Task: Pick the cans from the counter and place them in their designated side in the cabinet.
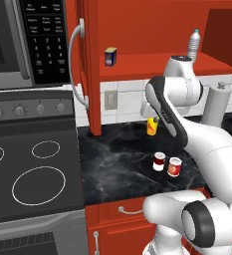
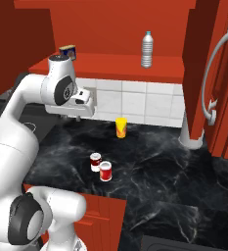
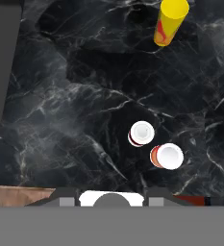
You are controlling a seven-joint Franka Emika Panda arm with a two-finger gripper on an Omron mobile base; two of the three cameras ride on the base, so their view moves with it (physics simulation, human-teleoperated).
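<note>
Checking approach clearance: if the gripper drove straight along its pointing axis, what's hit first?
Probably the black marble-patterned counter, just beside the dark maroon can; the gripper looks straight down, and depth is unclear.

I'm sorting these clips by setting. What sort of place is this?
A rendered home kitchen, by the look of it: a stovetop with ring burners under a microwave, a black marble counter with a tiled backsplash, and red wall cabinets.
</note>
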